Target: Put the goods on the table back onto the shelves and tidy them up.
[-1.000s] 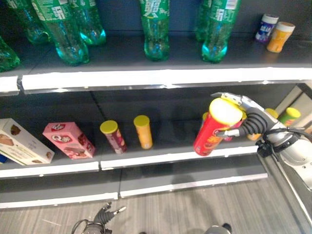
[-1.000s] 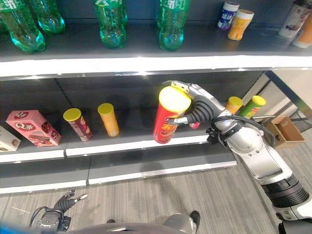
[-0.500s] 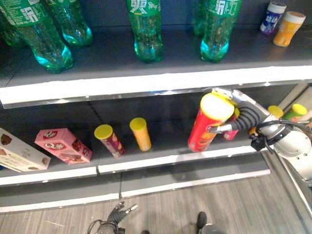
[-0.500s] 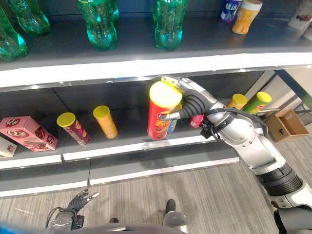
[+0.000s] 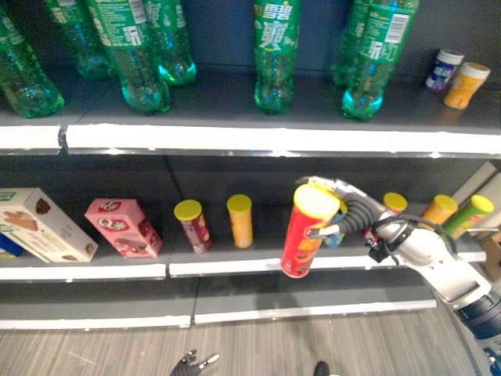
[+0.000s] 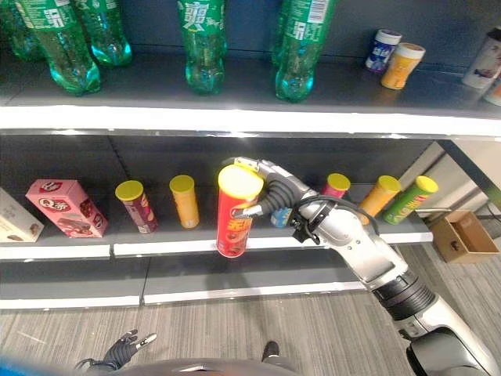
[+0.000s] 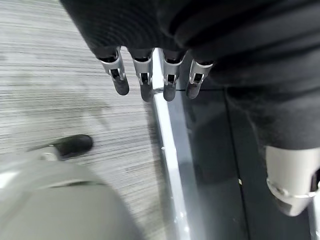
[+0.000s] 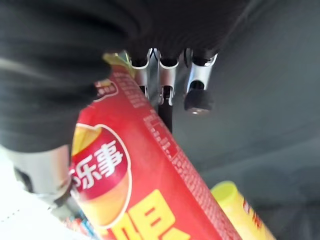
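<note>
Red chip can (image 5: 304, 233) with yellow lid sits in the right hand (image 6: 275, 197), fingers (image 8: 165, 80) and thumb curled round its upper part, can tilted with lid uppermost, held in front of the middle shelf (image 5: 235, 262) edge. At nine o'clock of the can stand an orange can (image 5: 240, 220) and a maroon can (image 5: 192, 225), both yellow-lidded; farther toward nine o'clock lie a pink box (image 5: 123, 227) and a cream box (image 5: 43, 225). At three o'clock, behind the arm, stand an orange tube (image 6: 380, 195) and a green tube (image 6: 411, 199). Green bottles (image 5: 275, 48) line the upper shelf at twelve o'clock. Left hand (image 7: 150, 75) hangs low at six o'clock over the floor (image 7: 60, 95), fingers straight, slightly spread, holding nothing.
</note>
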Controlling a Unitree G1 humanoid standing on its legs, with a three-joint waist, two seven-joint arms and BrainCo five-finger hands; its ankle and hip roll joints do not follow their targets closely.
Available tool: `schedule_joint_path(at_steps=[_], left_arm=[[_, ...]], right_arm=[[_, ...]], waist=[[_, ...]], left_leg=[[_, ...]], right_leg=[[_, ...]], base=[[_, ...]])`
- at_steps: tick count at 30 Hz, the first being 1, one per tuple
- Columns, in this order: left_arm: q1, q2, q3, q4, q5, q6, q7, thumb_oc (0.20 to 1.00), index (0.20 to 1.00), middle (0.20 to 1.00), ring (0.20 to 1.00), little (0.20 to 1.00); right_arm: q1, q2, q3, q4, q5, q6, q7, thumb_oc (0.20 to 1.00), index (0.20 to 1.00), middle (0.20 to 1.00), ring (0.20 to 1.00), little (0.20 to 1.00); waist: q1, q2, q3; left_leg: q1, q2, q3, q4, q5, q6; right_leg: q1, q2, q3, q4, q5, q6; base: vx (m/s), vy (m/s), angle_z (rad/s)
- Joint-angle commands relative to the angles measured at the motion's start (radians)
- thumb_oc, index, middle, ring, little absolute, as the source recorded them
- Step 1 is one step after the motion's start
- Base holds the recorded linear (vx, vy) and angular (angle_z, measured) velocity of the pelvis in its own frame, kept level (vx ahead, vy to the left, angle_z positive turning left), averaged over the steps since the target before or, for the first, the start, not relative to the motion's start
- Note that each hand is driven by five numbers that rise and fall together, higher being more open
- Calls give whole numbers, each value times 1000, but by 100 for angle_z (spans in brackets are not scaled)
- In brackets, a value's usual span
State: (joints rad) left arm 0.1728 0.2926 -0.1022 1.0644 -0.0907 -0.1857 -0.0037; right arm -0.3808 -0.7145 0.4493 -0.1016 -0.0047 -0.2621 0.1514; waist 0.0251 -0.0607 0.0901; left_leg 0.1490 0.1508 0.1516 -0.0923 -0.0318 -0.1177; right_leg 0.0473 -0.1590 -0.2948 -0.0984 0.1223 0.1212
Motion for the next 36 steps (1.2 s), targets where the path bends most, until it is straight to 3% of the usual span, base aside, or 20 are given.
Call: schedule_joint_path(at_steps=[1, 9, 13, 25, 36], left_arm=[[-83, 56, -40, 18, 32, -15, 17, 1000, 1000, 1000, 1000, 1000], [-88, 74, -58, 1, 15, -18, 30, 1000, 1000, 1000, 1000, 1000], [-92, 80, -82, -16, 1, -22, 32, 1000, 1000, 1000, 1000, 1000], [-110, 80, -130, -52, -39, -39, 34, 1000, 1000, 1000, 1000, 1000], [-132, 72, -146, -90, -35, -54, 60, 1000, 1000, 1000, 1000, 1000]], right_arm=[[-147, 35, 15, 42, -49, -13, -76, 200, 200, 200, 200, 200], [-228, 80, 39, 212, -117, 6, -157, 200, 200, 200, 200, 200], [-275, 79, 18, 310, -149, 21, -218, 200, 200, 200, 200, 200], [-387, 47, -10, 453, -225, 46, -337, 200, 200, 200, 200, 200], [-410, 13, -27, 472, -498, 89, -509, 200, 200, 200, 200, 200]], waist=[[34, -8, 49], [81, 9, 94], [95, 33, 126], [94, 91, 177], [78, 124, 214]], left_leg=[[-9, 16, 31, 5, -14, -14], [-98, 18, -16, 5, 17, -25], [-150, 17, -45, 5, 39, -30], [-230, 5, -61, 5, 69, -30], [-263, 2, -62, 5, 77, -29]], right_leg=[[45, -84, -4, 11, -49, 67], [6, -95, -43, 11, -43, 70], [-25, -98, -57, 11, -40, 70], [-103, -117, -54, 11, -21, 74], [-136, -128, -46, 11, -13, 75]], base=[[-18, -46, 4], [-51, -42, 24], [-60, -31, 24], [-36, 1, 5], [-12, -1, -1]])
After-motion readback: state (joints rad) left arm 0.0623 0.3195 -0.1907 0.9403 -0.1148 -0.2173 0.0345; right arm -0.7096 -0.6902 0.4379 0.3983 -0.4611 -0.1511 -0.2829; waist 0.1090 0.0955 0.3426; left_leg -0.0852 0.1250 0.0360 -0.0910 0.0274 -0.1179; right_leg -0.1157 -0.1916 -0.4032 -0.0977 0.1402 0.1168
